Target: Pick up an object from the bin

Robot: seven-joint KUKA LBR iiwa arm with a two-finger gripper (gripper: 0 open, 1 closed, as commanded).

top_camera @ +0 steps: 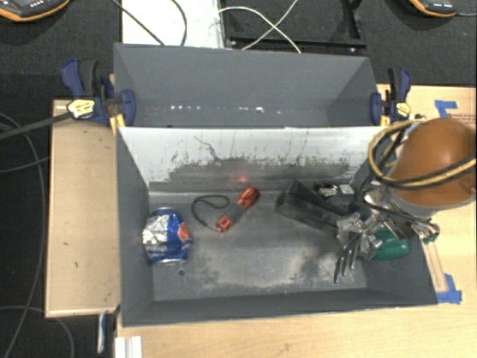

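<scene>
My gripper point(343, 273) is at the right end of the bin, its two thin dark fingers pointing down at the bare floor, slightly apart and open with nothing between them. Just to its right lies a green thing point(393, 247), partly hidden under the gripper body. A black boxy tool point(311, 203) lies up and to the left of the fingers, close to them but apart.
An orange-handled small tool with a black cord loop point(227, 207) lies mid-bin. A crumpled blue and silver can point(166, 236) sits at the left wall. The arm's orange dome and cables hang over the bin's right rim.
</scene>
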